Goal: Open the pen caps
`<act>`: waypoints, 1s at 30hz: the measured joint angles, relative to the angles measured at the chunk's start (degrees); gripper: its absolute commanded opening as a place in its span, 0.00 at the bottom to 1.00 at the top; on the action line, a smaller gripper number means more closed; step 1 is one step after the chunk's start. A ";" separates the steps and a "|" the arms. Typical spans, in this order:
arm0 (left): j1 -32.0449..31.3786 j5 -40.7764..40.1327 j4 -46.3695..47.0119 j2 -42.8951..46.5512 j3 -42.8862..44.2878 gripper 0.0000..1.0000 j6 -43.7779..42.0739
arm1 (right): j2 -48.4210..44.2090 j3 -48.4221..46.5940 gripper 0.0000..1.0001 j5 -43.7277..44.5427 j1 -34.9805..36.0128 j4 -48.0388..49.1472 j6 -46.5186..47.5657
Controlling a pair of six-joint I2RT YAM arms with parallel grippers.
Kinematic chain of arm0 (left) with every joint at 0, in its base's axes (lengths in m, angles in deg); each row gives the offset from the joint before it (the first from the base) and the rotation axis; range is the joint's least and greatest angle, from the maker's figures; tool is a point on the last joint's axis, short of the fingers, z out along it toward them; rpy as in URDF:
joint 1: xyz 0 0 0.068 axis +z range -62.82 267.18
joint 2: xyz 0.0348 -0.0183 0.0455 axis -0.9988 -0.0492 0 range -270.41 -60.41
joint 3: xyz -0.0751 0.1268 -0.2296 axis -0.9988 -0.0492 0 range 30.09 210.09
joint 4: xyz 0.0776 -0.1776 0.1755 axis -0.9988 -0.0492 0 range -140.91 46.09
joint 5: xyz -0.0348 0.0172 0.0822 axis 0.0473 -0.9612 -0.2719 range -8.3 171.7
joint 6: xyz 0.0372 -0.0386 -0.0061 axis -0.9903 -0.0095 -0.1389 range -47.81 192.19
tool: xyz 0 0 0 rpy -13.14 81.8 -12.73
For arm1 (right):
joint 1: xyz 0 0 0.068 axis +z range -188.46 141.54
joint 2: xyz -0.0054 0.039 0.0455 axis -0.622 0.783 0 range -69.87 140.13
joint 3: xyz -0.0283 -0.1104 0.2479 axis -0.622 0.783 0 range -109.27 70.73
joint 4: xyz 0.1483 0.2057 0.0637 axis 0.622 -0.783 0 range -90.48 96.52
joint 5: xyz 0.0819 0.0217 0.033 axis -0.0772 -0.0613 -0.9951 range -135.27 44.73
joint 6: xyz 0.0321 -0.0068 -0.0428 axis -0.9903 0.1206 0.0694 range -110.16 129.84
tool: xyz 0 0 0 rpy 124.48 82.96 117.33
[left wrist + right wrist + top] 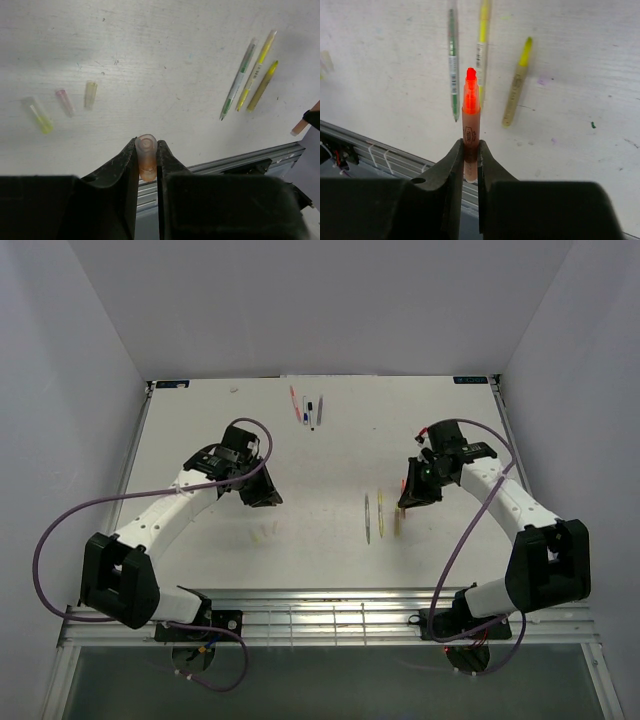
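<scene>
Two grips I'm holding: left jaws clamping a stubby translucent orange cap (146, 157), right jaws pinching an uncapped orange pen (470, 115); three pale caps (65, 101) are lying left of that cap.

White scuffed table (200, 560), plain pale walls (320, 300), metal rail (320, 615) along near edge

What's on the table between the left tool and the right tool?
Three pens lie side by side there, nearer the right tool than the left tool; the top view shows it.
</scene>
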 measured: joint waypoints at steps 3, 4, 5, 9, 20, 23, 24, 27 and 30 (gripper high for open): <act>0.02 -0.17 -0.07 0.44 -1.53 0.00 -1.38 | 0.87 1.44 0.08 0.92 -3.45 0.00 0.74; -0.02 -0.09 0.09 0.07 -1.70 0.00 -1.90 | 1.03 1.86 0.08 1.31 -4.55 -0.09 1.14; -0.07 0.07 0.22 -0.46 -1.70 0.00 -2.34 | 1.16 2.25 0.08 1.51 -5.53 -0.04 1.46; -1.64 -0.24 0.76 -6.56 -0.98 0.00 -3.54 | 1.70 3.87 0.08 2.38 -8.52 0.15 2.84; -6.05 -4.42 -0.92 -17.68 1.27 0.00 -4.20 | 4.02 6.29 0.08 1.62 -11.85 1.90 4.66; -6.60 -5.57 -1.07 -19.02 2.29 0.00 -4.42 | 4.63 6.34 0.08 1.20 -11.82 2.67 4.68; -6.73 -6.05 -1.09 -19.30 2.38 0.00 -4.46 | 4.81 6.34 0.08 1.07 -11.82 2.99 4.70; -6.97 -7.02 -1.53 -19.98 2.40 0.02 -4.55 | 5.46 6.36 0.09 0.96 -11.85 3.50 4.94; -7.17 -7.91 -2.12 -20.68 2.40 0.05 -4.72 | 6.60 6.56 0.10 0.44 -11.82 4.13 5.31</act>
